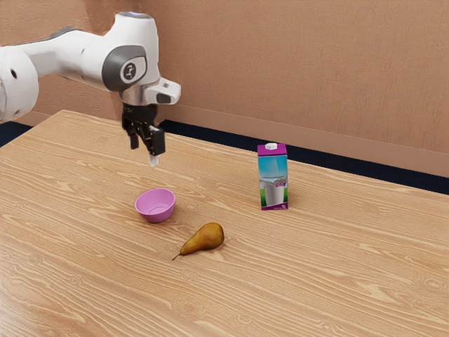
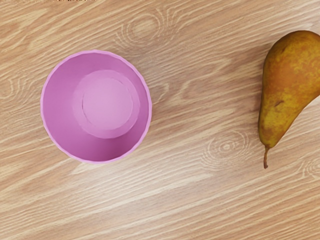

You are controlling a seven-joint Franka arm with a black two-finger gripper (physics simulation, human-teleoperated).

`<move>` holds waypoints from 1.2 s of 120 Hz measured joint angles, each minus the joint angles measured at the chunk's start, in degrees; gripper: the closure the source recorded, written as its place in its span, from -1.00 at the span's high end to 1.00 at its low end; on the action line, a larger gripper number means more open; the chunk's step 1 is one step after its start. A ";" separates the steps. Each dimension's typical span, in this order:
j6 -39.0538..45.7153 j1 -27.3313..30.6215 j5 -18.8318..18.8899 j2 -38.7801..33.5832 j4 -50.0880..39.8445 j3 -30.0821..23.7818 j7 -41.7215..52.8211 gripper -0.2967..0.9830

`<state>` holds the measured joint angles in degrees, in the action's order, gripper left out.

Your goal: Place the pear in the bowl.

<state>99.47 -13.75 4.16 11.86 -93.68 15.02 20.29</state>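
The black gripper [image 1: 144, 149] hangs in the air above and slightly behind the bowl, its two fingers apart and nothing between them. Below it, the pink bowl [image 1: 156, 206] stands upright on the table. The brown-yellow pear [image 1: 205, 238] lies on its side, apart from the bowl, toward the exterior view's lower right, its stem pointing to the lower left. In the wrist view the bowl [image 2: 107, 102] shows a bare inside, and the pear [image 2: 290, 85] is partly cut off by the picture's edge.
A milk carton [image 1: 273, 177] with a purple top stands upright on the wooden table [image 1: 337, 260], behind the pear and toward the exterior view's right. A brown wall [image 1: 302, 70] rises beyond the table's far edge.
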 joint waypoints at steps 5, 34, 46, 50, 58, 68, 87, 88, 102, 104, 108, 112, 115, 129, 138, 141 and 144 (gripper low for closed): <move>2.62 0.00 0.07 0.27 -2.17 -0.04 2.94 0.54; 11.65 0.02 -1.90 0.79 -6.37 -0.08 17.51 0.54; 13.26 0.01 -3.43 0.82 -6.79 -0.08 22.05 0.54; 13.74 0.03 -4.85 1.03 -6.81 -0.08 23.36 0.54; 14.67 0.14 -8.53 1.60 -7.24 -0.47 25.28 0.54; 14.90 -0.12 -11.29 1.76 -8.56 -1.74 26.50 0.54; 16.01 -1.00 -12.75 4.33 -10.42 -4.49 27.73 0.54; 16.12 -1.17 -12.67 4.58 -10.43 -4.64 27.75 0.54; 17.47 -2.61 -11.76 6.10 -10.53 -5.86 27.72 0.53; 17.57 -2.71 -11.73 6.07 -10.54 -6.00 27.69 0.53; 17.73 -2.86 -11.79 5.92 -10.60 -6.33 27.60 0.54; 17.85 -2.96 -12.04 5.81 -10.83 -6.67 27.51 0.54; 17.95 -3.00 -12.25 5.76 -11.16 -6.88 27.44 0.54; 19.24 -3.05 -13.18 6.11 -13.20 -7.25 27.20 0.54; 21.09 -3.00 -13.44 7.59 -13.72 -7.31 27.22 0.54; 21.63 -2.98 -13.52 8.03 -13.76 -7.32 27.23 0.54; 22.11 -2.97 -13.59 8.44 -13.78 -7.33 27.24 0.54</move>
<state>121.57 -16.72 -9.43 20.29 -107.46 7.69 47.53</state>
